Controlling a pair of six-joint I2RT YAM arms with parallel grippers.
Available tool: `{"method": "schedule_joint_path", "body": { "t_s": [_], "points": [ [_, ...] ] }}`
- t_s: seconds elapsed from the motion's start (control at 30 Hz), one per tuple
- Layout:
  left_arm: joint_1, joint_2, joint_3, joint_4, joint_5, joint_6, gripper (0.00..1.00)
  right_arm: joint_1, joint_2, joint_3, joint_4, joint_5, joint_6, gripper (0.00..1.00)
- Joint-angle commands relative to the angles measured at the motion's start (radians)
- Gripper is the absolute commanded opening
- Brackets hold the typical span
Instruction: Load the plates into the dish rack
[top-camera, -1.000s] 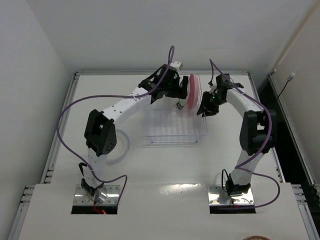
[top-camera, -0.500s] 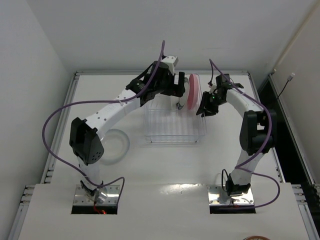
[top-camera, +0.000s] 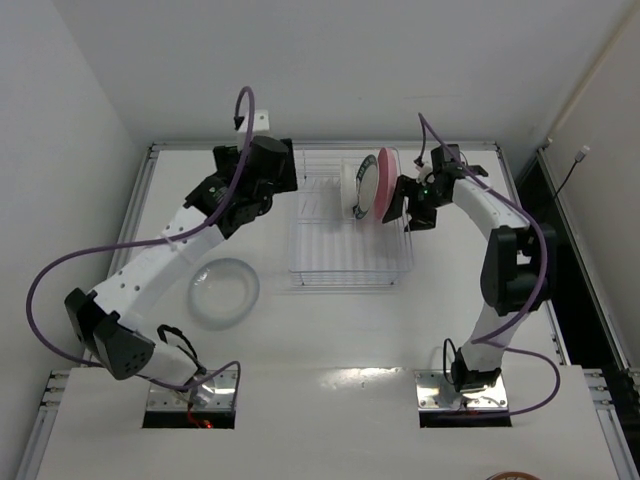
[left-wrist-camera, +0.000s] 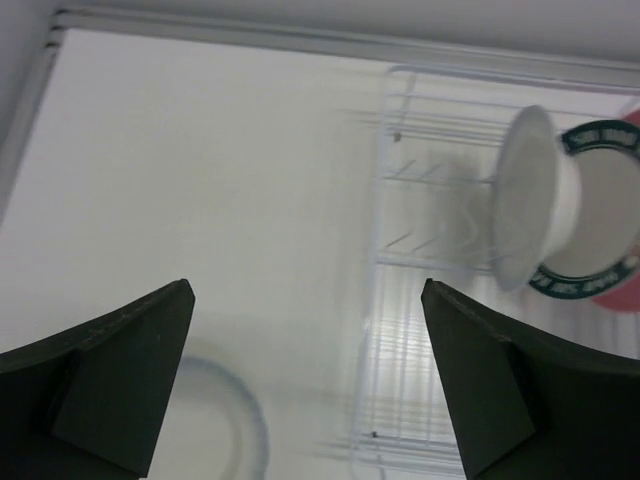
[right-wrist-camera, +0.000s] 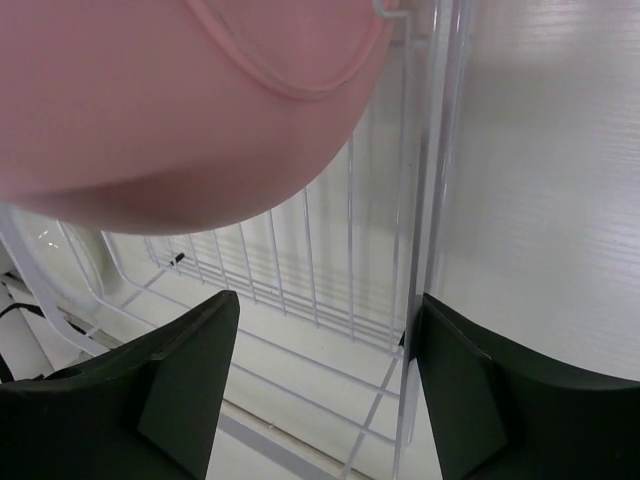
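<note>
Plates (top-camera: 372, 188), round, upright in wire rack (top-camera: 345, 250).

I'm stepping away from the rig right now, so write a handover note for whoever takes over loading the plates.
Left gripper: open, empty, over the table left of the white wire dish rack.
Right gripper: open, empty, close beside the plain pink round plate.
Done: it and the white plate with dark teal rim stand upright in the rack's far right corner.
To do: round clear glassy plate lies flat on the table.
Unsure: a pale disc beside the teal-rimmed plate may be a second clear one.
</note>
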Motion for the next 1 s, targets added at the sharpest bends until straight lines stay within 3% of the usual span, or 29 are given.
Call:
{"method": "schedule_joint_path", "body": {
  "t_s": [0.0,0.17,0.27,0.43,0.63,0.97],
  "points": [
    [0.022,0.009,-0.037,-0.230,-0.174,-0.131,1.00,-0.002,-0.087,0.005,0.006,0.003,0.002,0.67],
    [0.022,0.015,-0.139,-0.334,-0.117,-0.278,1.00,-0.002,-0.147,0.005,-0.018,0.032,0.002,0.72],
    [0.045,-0.012,-0.259,-0.334,-0.067,-0.339,1.00,-0.002,-0.190,0.025,-0.055,0.053,0.002,0.74],
    [0.066,-0.035,-0.389,-0.246,0.131,-0.364,1.00,-0.002,-0.255,0.002,-0.078,0.072,-0.007,0.77],
    [0.075,0.115,-0.446,-0.236,0.202,-0.364,1.00,-0.002,-0.290,-0.035,-0.078,0.081,-0.017,0.79],
    [0.117,0.228,-0.465,-0.163,0.297,-0.359,1.00,-0.002,-0.290,-0.023,-0.097,0.100,-0.026,0.79]
  ]
}}
